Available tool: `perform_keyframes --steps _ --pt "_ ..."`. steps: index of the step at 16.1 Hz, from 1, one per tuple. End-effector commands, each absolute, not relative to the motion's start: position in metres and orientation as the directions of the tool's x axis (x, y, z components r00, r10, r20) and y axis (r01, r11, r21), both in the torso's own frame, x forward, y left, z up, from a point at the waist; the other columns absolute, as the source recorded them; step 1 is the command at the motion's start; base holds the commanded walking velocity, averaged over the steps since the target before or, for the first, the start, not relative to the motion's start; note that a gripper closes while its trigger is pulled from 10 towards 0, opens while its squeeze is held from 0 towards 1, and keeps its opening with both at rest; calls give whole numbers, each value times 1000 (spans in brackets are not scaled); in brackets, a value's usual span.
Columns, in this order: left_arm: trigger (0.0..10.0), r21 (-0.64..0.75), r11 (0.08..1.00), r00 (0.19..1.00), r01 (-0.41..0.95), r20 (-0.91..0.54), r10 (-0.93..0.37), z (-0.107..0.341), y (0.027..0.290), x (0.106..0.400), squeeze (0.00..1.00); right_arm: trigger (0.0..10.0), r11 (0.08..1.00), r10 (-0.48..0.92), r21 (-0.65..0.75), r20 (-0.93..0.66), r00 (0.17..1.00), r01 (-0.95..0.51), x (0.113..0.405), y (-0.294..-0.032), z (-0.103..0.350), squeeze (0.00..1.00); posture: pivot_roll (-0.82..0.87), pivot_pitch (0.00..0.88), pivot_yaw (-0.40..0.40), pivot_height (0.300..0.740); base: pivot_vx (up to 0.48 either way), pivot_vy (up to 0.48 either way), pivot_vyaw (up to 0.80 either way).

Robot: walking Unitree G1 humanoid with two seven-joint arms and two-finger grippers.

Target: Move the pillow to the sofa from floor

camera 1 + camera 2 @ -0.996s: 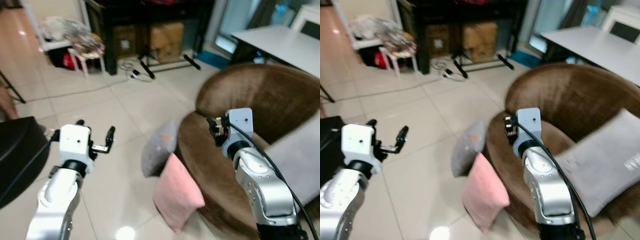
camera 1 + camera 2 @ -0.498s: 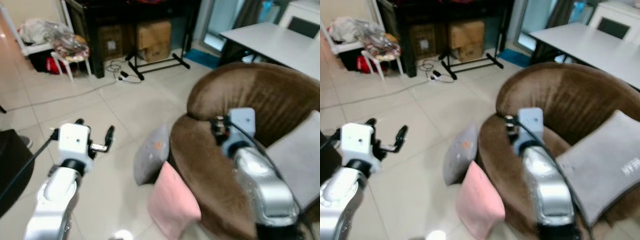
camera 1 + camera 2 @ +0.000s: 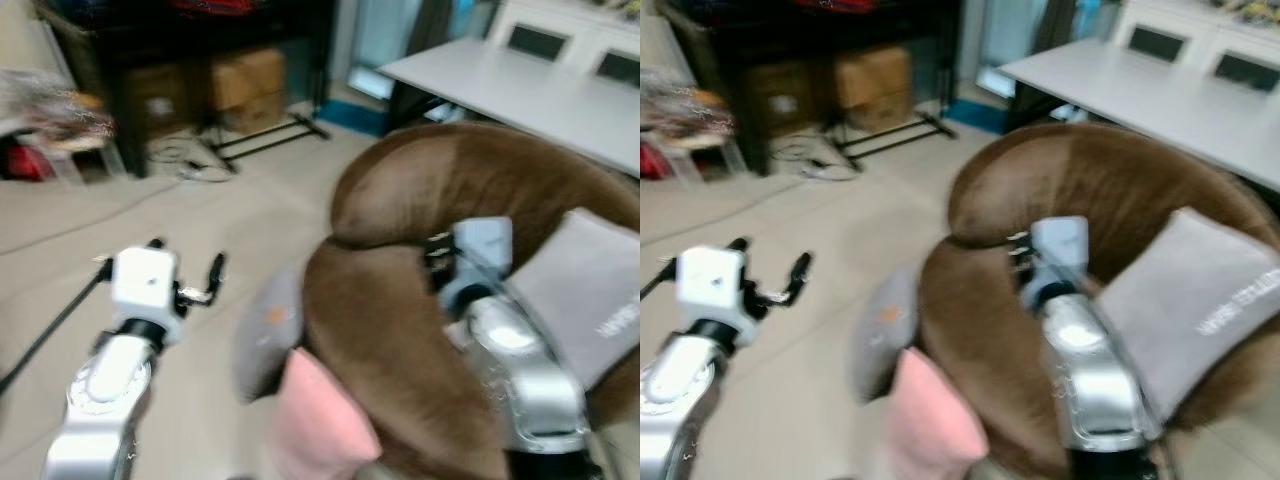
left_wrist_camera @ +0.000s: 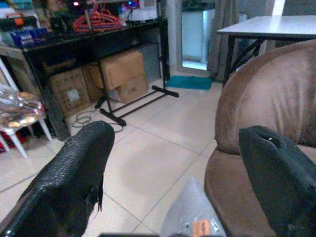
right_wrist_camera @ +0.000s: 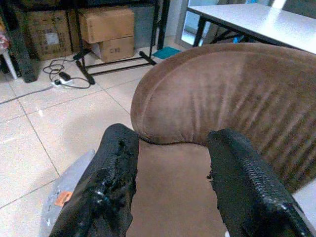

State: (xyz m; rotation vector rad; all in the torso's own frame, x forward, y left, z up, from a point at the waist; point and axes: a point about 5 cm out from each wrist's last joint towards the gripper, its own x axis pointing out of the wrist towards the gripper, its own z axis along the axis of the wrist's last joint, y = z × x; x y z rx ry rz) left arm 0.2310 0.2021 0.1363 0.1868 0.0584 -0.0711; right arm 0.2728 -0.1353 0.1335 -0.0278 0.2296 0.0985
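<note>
A pink pillow (image 3: pixel 322 432) and a grey pillow (image 3: pixel 262 335) stand on the tiled floor, both leaning against the front of the round brown sofa (image 3: pixel 440 190). Another grey cushion (image 3: pixel 578 290) lies on the sofa seat. My left gripper (image 3: pixel 187 260) is raised over the floor to the left of the grey pillow, open and holding nothing; the left wrist view shows that pillow's orange tag (image 4: pixel 200 228) below its fingers. My right gripper (image 3: pixel 436 262) hovers open near the sofa's backrest, its fingers (image 5: pixel 118 168) spread over the brown seat.
A white table (image 3: pixel 500 80) stands behind the sofa. A black shelf with cardboard boxes (image 3: pixel 245 75) is at the back, with a black stand's legs and cables (image 3: pixel 190 165) on the floor before it. A white stool (image 3: pixel 60 125) with bags is far left.
The whole picture has shifted left and blurred, so the camera has turned right toward the sofa. Both arms keep the same raised pose, both grippers still open.
</note>
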Motion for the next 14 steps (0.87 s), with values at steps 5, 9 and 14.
perform_keyframes --steps 5,9,14 --pt "10000 236 967 994 101 -66 -88 130 199 226 0 10000 993 115 -13 -193 975 -120 271 -143 136 0 -3 0 -63 725 0 0 0" --pt "10000 217 972 996 87 -54 -77 128 199 221 0 10000 992 116 -33 -194 974 -125 270 -145 133 0 -4 0 -68 681 0 0 0" --pt "10000 249 964 995 89 -64 -76 125 201 216 0 10000 991 122 -36 -199 972 -132 268 -145 131 0 3 0 -73 638 0 0 0"
